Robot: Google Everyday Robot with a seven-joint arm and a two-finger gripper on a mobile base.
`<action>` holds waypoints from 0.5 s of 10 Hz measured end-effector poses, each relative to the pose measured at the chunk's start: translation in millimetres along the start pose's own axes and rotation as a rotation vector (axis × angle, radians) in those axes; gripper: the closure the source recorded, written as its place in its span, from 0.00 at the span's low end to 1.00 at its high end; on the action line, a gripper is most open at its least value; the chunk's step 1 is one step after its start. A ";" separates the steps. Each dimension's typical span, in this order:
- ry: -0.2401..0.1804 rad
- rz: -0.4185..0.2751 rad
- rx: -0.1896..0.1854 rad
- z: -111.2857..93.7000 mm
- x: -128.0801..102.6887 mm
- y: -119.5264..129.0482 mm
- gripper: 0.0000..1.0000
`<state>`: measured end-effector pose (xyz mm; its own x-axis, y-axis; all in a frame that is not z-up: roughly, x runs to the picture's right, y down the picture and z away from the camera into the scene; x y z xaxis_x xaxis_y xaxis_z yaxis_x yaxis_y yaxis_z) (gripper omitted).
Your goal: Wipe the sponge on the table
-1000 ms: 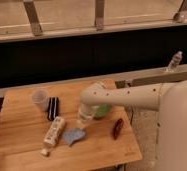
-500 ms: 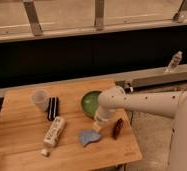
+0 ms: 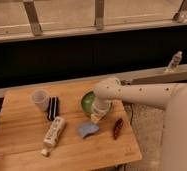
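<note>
On your table (image 3: 22, 142), 1 cup (image 3: 39, 98), 1 black ridged block (image 3: 52, 108) and 1 white bottle (image 3: 54, 131) sit well left of the gripper (image 3: 97, 118). The sponge (image 3: 88, 130) lies flat just below-left of it, perhaps touching. You cannot tell its grasp. It hangs at the green bowl's (image 3: 88, 102) front rim.

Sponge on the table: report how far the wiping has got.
Done: the sponge has slid rightward across the table since a second ago, so wiping looks begun. In hand: the end effector hangs at the sponge's upper right edge, beside the green bowl; contact is unclear. Left: probably more strokes; only a short stretch was covered.
</note>
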<state>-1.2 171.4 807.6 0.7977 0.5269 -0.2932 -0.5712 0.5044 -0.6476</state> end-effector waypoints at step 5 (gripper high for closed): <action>0.014 -0.180 -0.018 16.3 -38.0 83.7 1.00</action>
<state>-82.5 204.7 776.0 0.8897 0.4190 -0.1811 -0.4151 0.5775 -0.7030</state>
